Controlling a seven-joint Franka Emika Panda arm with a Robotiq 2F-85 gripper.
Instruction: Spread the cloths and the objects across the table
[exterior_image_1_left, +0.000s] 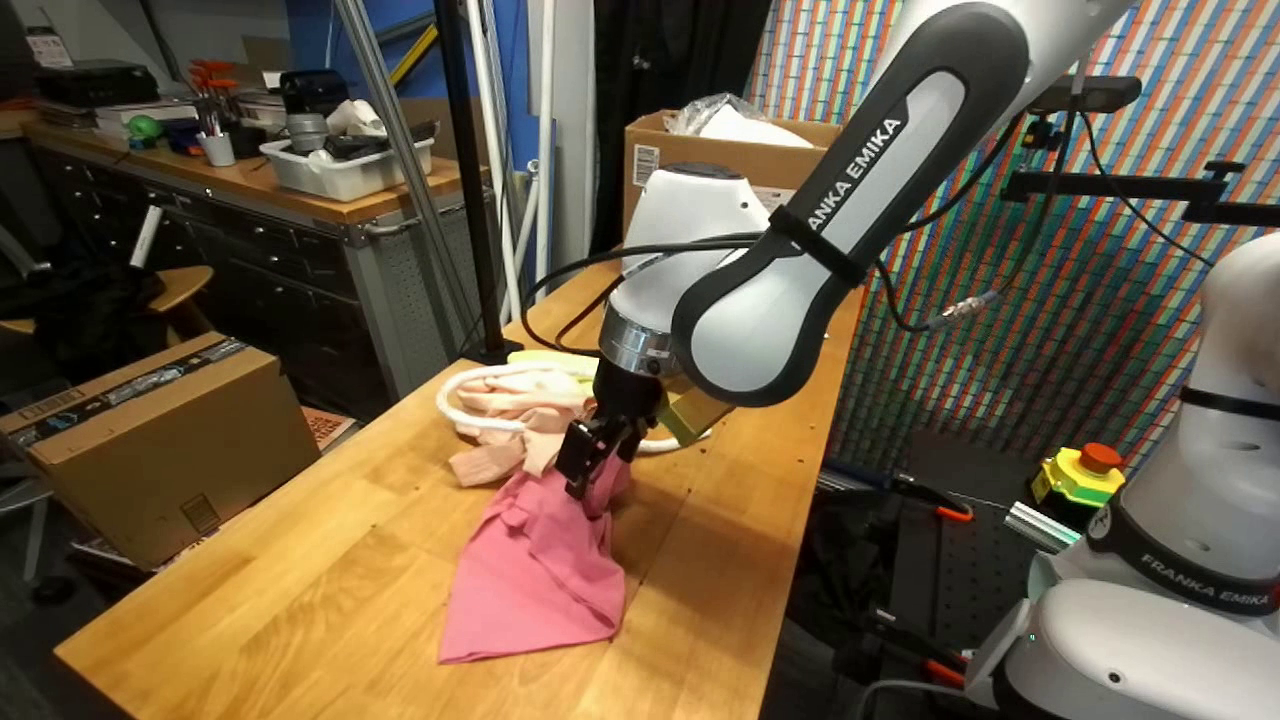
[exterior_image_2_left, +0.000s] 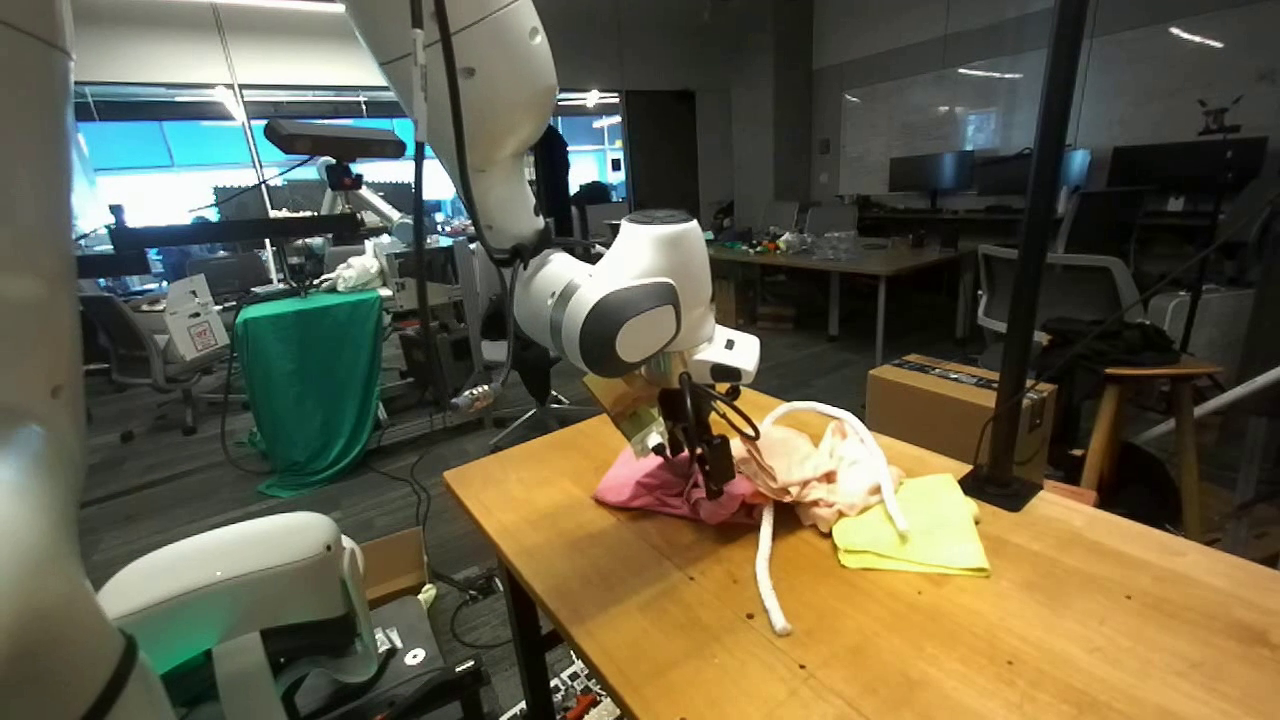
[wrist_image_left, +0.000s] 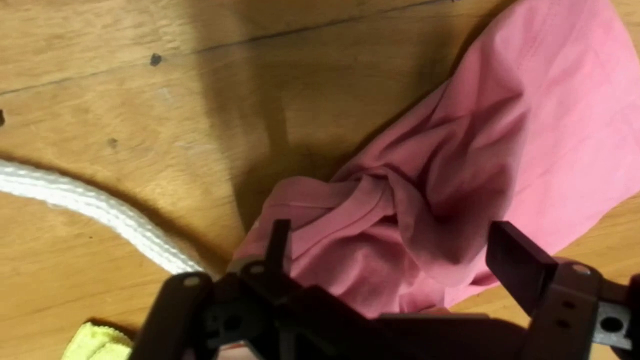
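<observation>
Place: robotics lab, part workshop, part office
Robotics: Franka Emika arm (exterior_image_1_left: 865, 180), yellow-and-red emergency-stop button (exterior_image_1_left: 1084, 474)
Workshop: drawer-fronted workbench (exterior_image_1_left: 243, 182)
Office: whiteboard (exterior_image_2_left: 905, 140), computer monitors (exterior_image_2_left: 931, 172), swivel chair (exterior_image_2_left: 133, 338)

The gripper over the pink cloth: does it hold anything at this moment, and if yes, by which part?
Nothing is held. In the wrist view the gripper stands wide open over the pink cloth, whose folds show unpinched between the jaws.
</observation>
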